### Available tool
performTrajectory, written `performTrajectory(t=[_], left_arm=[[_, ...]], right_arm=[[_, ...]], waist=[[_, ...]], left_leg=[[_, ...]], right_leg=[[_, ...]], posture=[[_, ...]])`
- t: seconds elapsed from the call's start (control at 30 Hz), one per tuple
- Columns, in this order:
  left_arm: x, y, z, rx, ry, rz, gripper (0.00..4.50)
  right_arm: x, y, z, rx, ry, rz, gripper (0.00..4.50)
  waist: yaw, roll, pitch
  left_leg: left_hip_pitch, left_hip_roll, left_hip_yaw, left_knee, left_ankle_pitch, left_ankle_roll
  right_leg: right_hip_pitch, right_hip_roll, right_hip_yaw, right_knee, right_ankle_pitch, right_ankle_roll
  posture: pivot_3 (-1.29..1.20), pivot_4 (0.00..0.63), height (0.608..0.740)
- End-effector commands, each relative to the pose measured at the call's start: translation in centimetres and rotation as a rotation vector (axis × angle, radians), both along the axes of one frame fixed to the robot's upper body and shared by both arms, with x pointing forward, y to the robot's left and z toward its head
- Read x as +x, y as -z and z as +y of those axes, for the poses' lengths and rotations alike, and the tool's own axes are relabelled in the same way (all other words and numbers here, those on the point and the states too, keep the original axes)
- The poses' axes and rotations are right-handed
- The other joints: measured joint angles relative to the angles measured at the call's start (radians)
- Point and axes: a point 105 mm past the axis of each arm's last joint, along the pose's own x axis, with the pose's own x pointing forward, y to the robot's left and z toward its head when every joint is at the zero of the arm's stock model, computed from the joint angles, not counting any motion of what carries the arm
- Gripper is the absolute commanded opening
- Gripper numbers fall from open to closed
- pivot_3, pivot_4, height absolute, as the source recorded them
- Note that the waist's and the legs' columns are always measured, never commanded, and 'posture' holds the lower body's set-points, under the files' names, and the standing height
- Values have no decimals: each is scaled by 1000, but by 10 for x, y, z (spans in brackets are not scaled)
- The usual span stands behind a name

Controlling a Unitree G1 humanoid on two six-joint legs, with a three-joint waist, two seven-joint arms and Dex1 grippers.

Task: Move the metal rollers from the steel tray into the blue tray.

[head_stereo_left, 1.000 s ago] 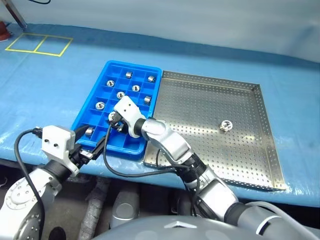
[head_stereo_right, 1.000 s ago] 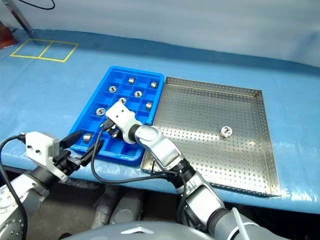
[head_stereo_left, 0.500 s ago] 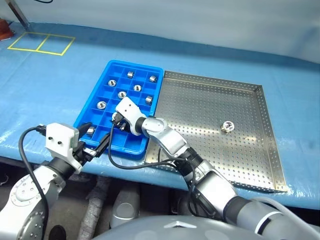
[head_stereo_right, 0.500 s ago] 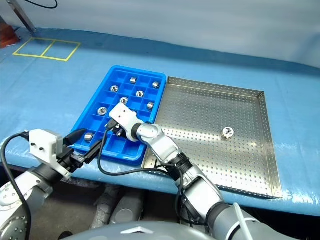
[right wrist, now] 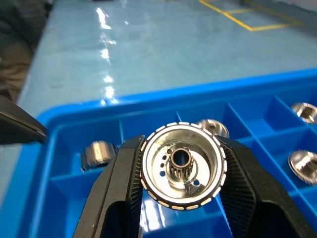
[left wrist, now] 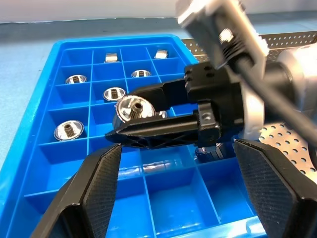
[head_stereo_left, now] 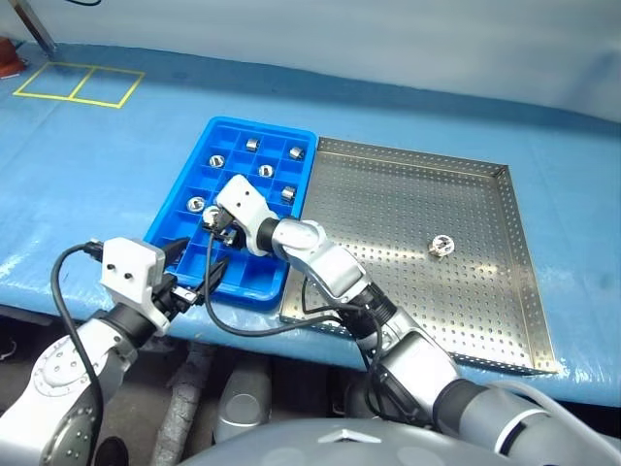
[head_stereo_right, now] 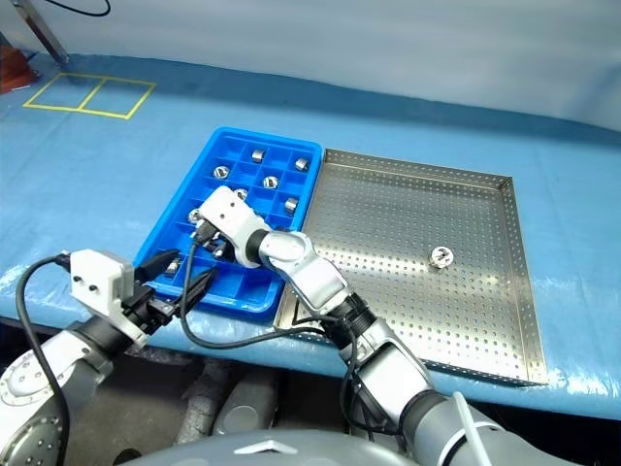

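The right gripper [left wrist: 124, 126] holds a roller [right wrist: 181, 165] between its fingers above the blue tray [head_stereo_left: 171, 216]; the left gripper [head_stereo_left: 194, 277] is partly open.

Blue-covered table [head_stereo_left: 116, 184] with a yellow taped rectangle [head_stereo_left: 76, 85], pale wall [head_stereo_left: 388, 39] behind.
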Motion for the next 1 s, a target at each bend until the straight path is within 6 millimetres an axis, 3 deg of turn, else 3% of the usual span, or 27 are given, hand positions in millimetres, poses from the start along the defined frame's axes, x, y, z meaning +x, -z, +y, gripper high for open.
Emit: performTrajectory(t=[0.03, 0.33, 0.6, 1.0], left_arm=[[-1, -11, 1, 2, -16, -58, 3986], [-18, -17, 18, 34, -160, -85, 3986], [-27, -13, 23, 29, -196, -74, 3986], [-21, -9, 17, 15, -154, -63, 3986]], right_arm=[[-37, -63, 33, 158, -177, -110, 1779], [-20, -46, 43, 81, -140, -104, 1779], [-7, -39, 44, 58, -109, -107, 1779], [19, -9, 22, -47, -11, -79, 1779]], waist=[[0, 0, 0], [33, 0, 0], [118, 0, 1], [195, -1, 0]], left_leg=[[0, 0, 0, 0, 0, 0], [0, 0, -1, -1, 0, 0], [-1, 0, -2, -3, -1, -1], [-7, 1, 0, -3, -2, -3]], right_leg=[[0, 0, 0, 0, 0, 0], [0, 0, -1, 0, -1, -2], [-2, 0, -2, -1, -3, -4], [-11, 0, -2, -2, -3, -3]], posture=[[439, 150, 740], [577, 150, 740], [609, 150, 740], [559, 150, 740]])
